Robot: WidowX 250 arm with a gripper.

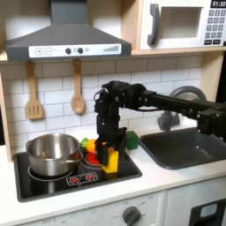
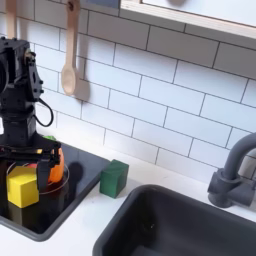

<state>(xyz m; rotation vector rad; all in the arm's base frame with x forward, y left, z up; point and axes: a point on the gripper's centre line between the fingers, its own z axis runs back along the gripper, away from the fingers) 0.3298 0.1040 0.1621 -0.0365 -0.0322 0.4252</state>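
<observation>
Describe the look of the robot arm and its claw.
The arm is matte black throughout, built from boxy segments joined by chunky blocks. Black cables loop alongside the upright section in the second exterior view. The claw is black too, with flat fingers. No readable markings.

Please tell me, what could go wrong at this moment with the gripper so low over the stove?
1. The gripper is down among the yellow block and an orange piece; whether it grips anything is unclear, so a lift might come up empty.
2. The arm might nudge the yellow block across the stove top.
3. The green block sits near the sink and could fall in.
</observation>
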